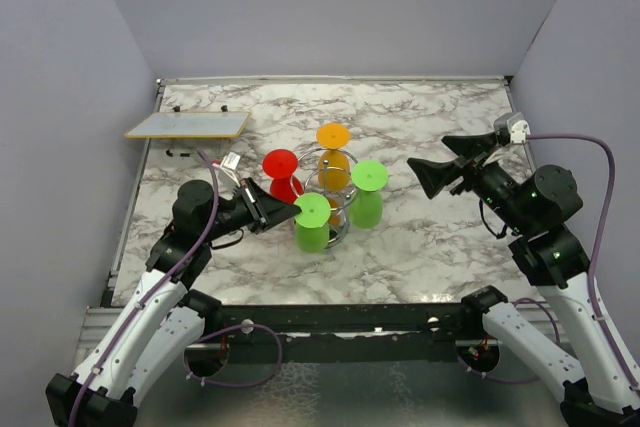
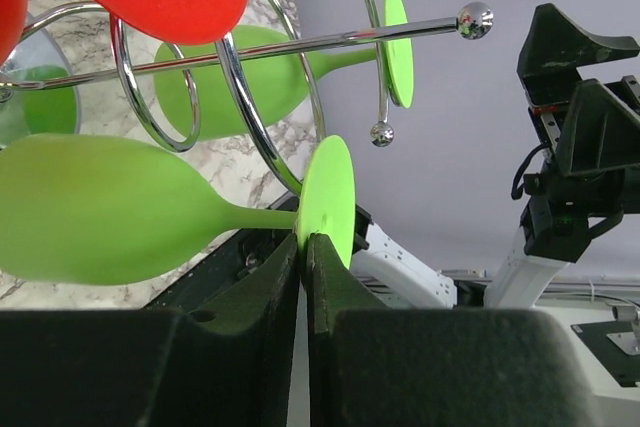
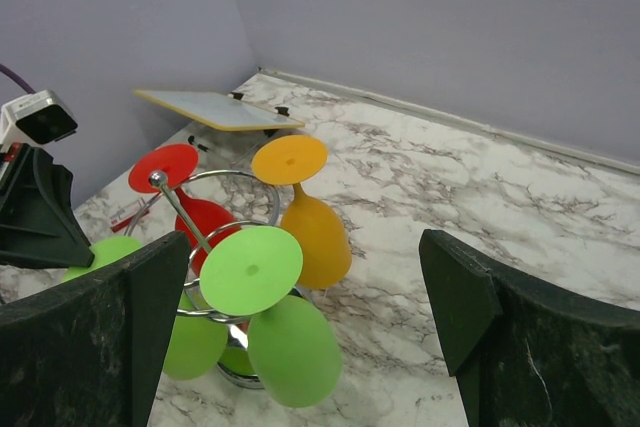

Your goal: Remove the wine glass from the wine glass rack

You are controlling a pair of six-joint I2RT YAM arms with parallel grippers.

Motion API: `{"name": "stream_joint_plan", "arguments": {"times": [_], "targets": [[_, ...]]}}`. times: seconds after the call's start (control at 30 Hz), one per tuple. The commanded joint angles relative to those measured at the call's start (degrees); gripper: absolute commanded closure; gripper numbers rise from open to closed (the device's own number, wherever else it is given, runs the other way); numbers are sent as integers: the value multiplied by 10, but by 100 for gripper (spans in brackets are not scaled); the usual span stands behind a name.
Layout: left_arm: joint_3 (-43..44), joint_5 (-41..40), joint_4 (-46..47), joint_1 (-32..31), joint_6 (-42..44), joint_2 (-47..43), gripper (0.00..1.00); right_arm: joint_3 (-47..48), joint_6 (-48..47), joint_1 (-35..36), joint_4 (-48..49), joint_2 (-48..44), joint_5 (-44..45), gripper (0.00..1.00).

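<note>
The chrome wire wine glass rack stands mid-table with several plastic glasses hanging upside down: red, orange and two green. My left gripper is shut on the foot rim of the near green wine glass. In the left wrist view its pads pinch that green foot disc, with the bowl to the left. The other green glass hangs on the rack's right side. My right gripper is open and empty, held above the table right of the rack.
A flat board with a yellow edge lies at the back left, also in the right wrist view. The grey walls enclose the marble table on three sides.
</note>
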Motion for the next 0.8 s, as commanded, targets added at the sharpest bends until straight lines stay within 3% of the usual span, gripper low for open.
{"name": "stream_joint_plan", "arguments": {"times": [0.0, 0.77], "targets": [[-7, 24, 22, 1, -8, -11, 91, -2, -7, 3, 14, -8, 17, 0], [-15, 72, 29, 1, -41, -55, 100, -1, -8, 3, 11, -10, 24, 0]]}}
